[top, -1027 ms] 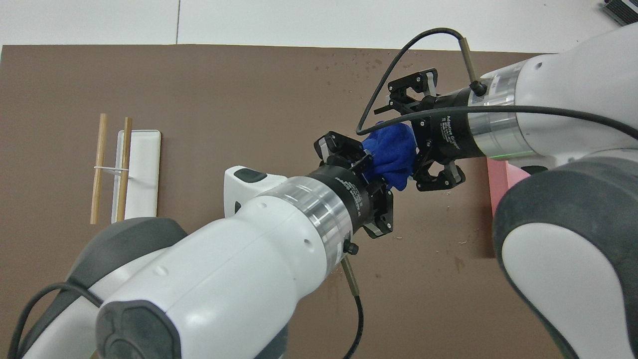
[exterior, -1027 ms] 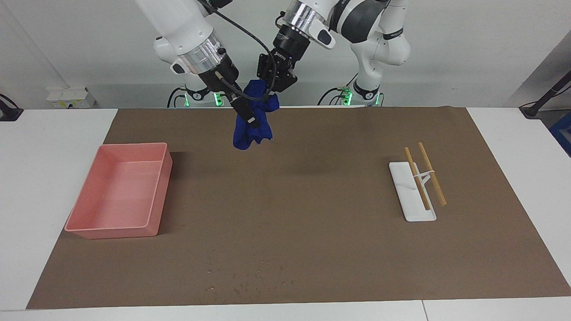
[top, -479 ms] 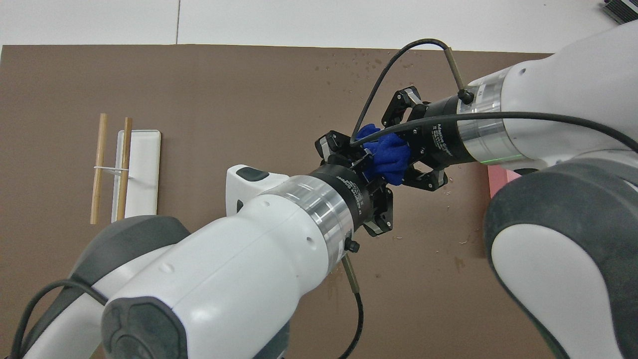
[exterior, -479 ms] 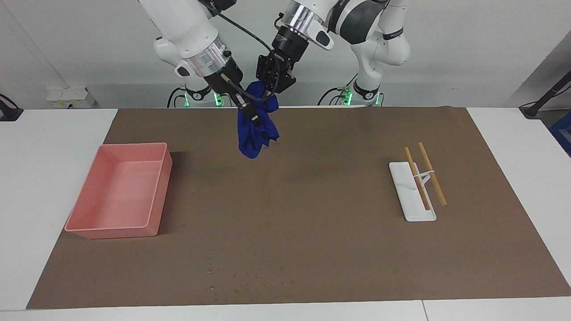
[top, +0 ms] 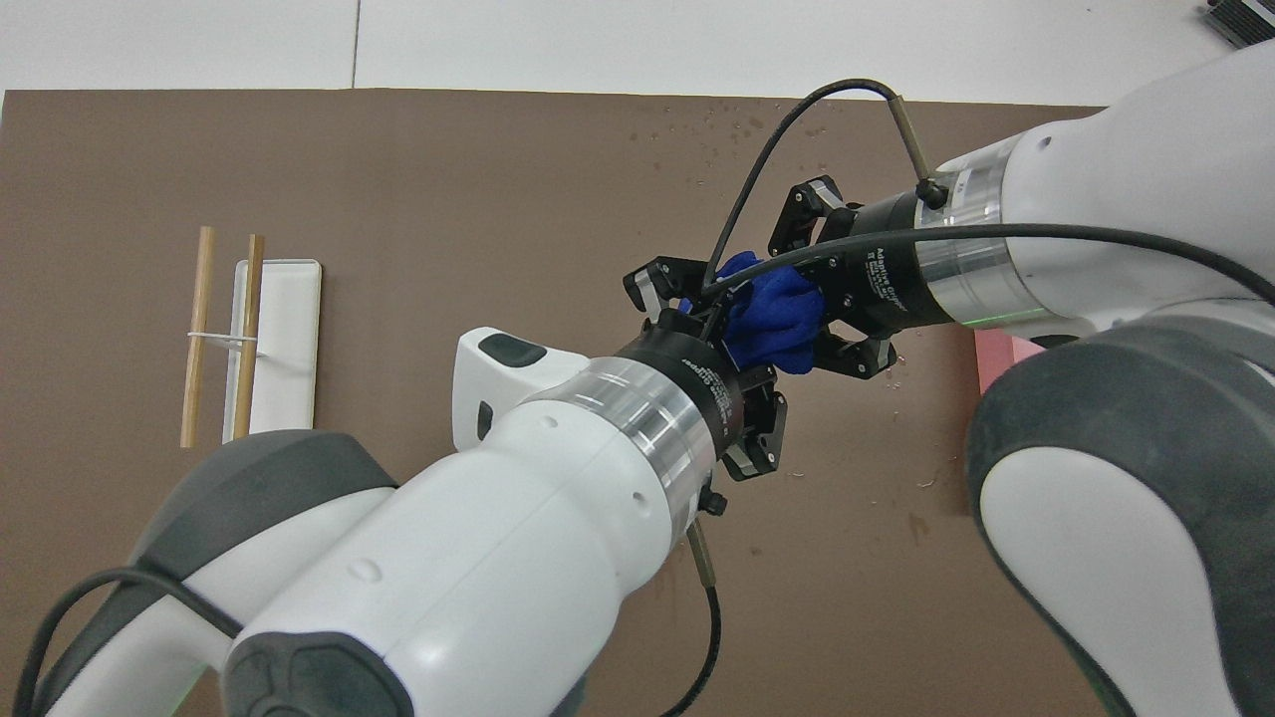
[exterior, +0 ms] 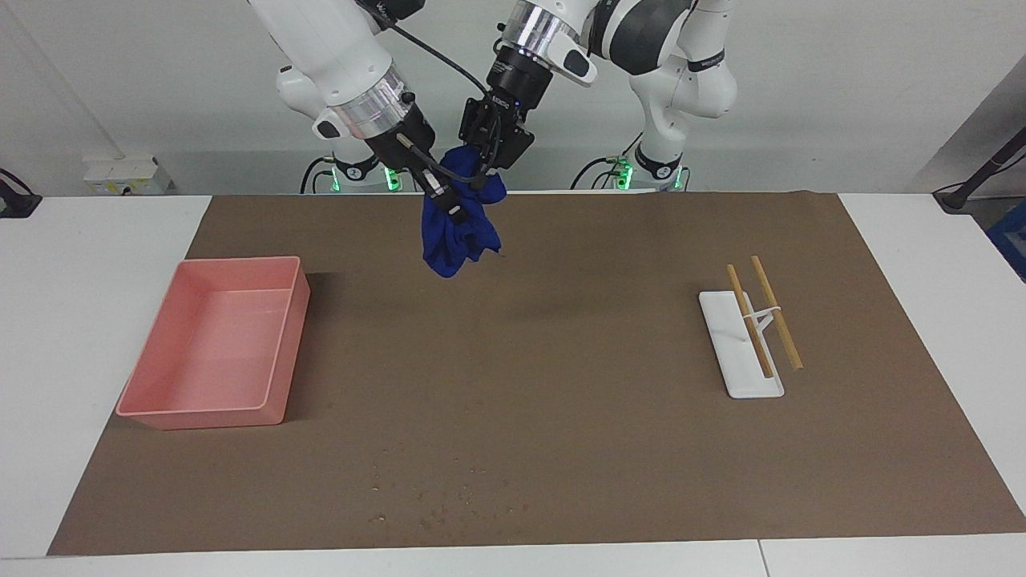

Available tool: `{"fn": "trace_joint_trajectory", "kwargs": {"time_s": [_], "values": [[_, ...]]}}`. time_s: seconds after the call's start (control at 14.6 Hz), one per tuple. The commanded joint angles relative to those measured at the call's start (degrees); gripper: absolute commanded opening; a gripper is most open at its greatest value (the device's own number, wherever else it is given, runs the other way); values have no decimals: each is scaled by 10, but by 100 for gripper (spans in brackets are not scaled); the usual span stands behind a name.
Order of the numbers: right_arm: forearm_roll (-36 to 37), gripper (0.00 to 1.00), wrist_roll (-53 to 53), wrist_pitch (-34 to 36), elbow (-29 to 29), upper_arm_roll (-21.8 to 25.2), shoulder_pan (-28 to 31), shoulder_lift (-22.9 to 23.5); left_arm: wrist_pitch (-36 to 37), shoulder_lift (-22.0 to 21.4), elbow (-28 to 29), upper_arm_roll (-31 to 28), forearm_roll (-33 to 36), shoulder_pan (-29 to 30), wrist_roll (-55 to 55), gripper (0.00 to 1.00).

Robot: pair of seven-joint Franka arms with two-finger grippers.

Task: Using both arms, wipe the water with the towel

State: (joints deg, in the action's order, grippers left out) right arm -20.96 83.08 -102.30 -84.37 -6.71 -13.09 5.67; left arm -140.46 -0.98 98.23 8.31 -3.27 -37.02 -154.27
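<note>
The brown mat (exterior: 561, 361) serves as the landmark for everything here. Both arms meet in the air over the part of the mat nearest the robots, a little toward the right arm's end. Between them hangs the blue towel (exterior: 457, 232), bunched and drooping, its lowest fold clear of the mat.

The right gripper (exterior: 450, 210) comes in from the right arm's base and is clenched on the towel, its fingertips buried in the cloth. The left gripper (exterior: 483, 171) presses against the upper part of the same bundle from the left arm's end. Whether its jaws grip the cloth or have let go cannot be told, since the fabric hides the fingertips in both views. In the overhead view the towel (top: 772, 314) sits squeezed between the two black grippers, the right gripper (top: 812, 299) on one flank and the left gripper (top: 697, 319) on the other.

The water (exterior: 449, 501) lies as a loose scatter of small specks on the mat, near the mat's edge farthest from the robots and well apart from the towel. It shows in the overhead view too (top: 712, 124).

A pink tray (exterior: 284, 344) rests on the mat toward the right arm's end. A white holder (exterior: 721, 336) with two wooden chopsticks (exterior: 776, 312) laid across it sits on the mat toward the left arm's end
</note>
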Motion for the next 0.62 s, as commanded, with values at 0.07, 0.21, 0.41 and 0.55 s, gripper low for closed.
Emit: {"fn": "trace_joint_trajectory", "kwargs": {"time_s": [0.07,0.21,0.41,0.55], "values": [[21,0,-13,-4,9,5,11,-1,82,-9,-9,-7,13,35,111,100],[45,0,-55,-31,-4,2,36,5,132,-17,-9,-10,10,61,180,100],[51,0,-85,-88,-3,3,52,38,205,-23,-10,-11,8,111,307,100],[55,0,-113,-140,2,3,59,70,262,-29,-8,-11,8,147,429,100]]}}
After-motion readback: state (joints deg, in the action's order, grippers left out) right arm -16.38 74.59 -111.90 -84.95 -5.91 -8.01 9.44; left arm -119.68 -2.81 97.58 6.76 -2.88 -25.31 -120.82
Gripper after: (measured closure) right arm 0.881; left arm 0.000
